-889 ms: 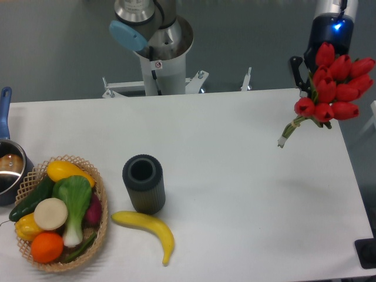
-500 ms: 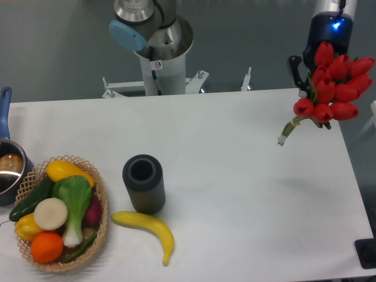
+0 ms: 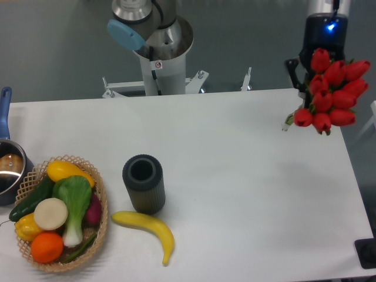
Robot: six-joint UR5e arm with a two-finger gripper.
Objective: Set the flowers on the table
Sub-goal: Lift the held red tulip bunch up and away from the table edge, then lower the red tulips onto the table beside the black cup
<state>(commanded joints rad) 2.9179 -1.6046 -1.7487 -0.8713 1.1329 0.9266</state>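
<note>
Above the worktop's (image 3: 247, 164) far right corner, we see the flowers (image 3: 330, 98) still as high, stems tucked nearer than before, gripped by our claw (image 3: 301, 75) hanging from above.

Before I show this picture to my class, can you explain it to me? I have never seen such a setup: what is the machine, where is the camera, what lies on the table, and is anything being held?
It is one picture, taken by a fixed camera looking down at a white table. The grey column at the top is the base of a robot arm. The arm's far end, dark with a blue light, shows at upper right; its gripper is mostly hidden behind the flowers, a bunch of red tulips it carries above the table's right edge. How its jaws stand cannot be seen, but nothing else supports the bunch.

On the table stand a dark ribbed cup, a banana in front of it, and a basket of vegetables and fruit at left. A pot peeks in at the left edge.
</note>
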